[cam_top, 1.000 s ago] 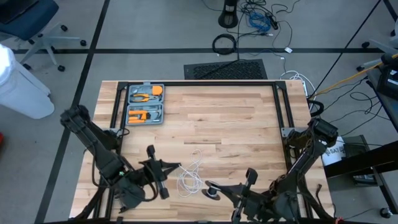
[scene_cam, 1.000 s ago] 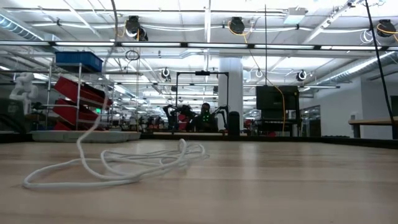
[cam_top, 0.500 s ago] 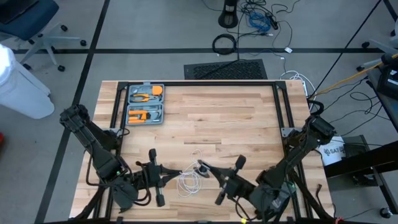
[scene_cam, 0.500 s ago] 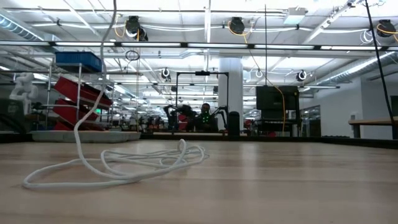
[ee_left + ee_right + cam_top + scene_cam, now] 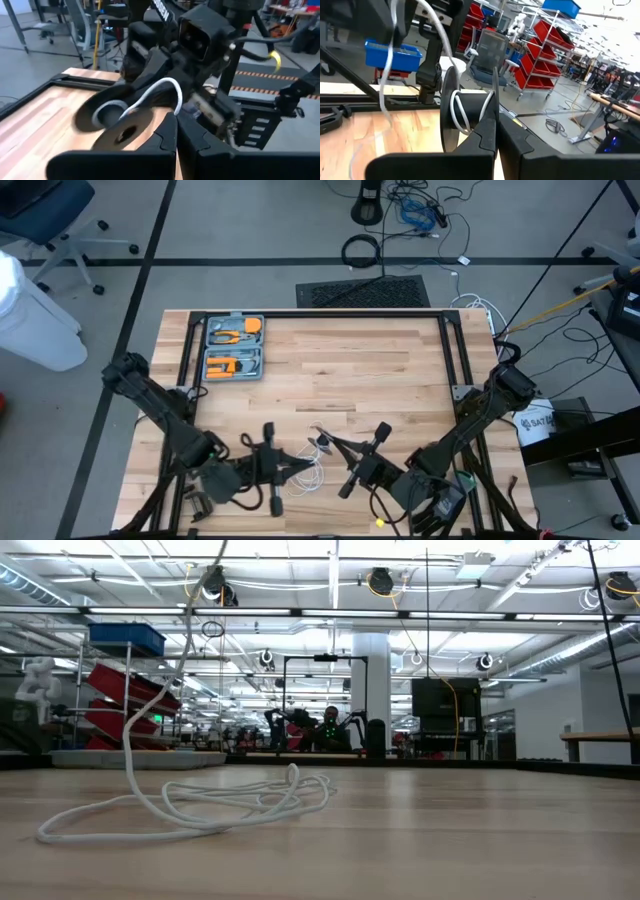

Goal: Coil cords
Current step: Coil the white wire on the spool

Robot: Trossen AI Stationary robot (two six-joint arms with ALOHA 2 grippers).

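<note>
The white cord lies as a loose pile [image 5: 305, 472] [image 5: 215, 802] on the wooden table near its front edge. One strand [image 5: 185, 650] rises from the pile out of the top of the low view. The small round reel [image 5: 323, 445] [image 5: 120, 127] hangs above the pile, with a few turns of cord on its hub [image 5: 462, 112]. My right gripper [image 5: 328, 446] [image 5: 494, 131] is shut on the reel. My left gripper [image 5: 300, 468] [image 5: 176, 131] faces it from the left, shut on the cord close to the reel. My left gripper pinches a single strand of the cord [image 5: 177, 102] between its two shut fingertips, coming in about level from the table's left. From the fingers the strand arcs over to the reel [image 5: 150, 92]. The rest hangs slack down to the pile. My right gripper pinches one thin flange of the reel [image 5: 493, 97] by its rim between its two fingers, coming in about level from the table's near right. The reel is lifted clear of the table and stands on edge, its other flange [image 5: 447, 115] beyond the hub.
A grey tool case [image 5: 233, 348] with orange tools lies open at the table's far left. A dark metal frame [image 5: 320, 313] runs along the far edge and both sides. The middle and far right of the tabletop [image 5: 390, 370] are bare wood.
My right gripper has carried the reel from the near edge toward the table's far left and has rolled. My left gripper has gone toward the table's right, up to the reel, and has turned. The rising strand has swung over with them; the pile has stayed in place.
</note>
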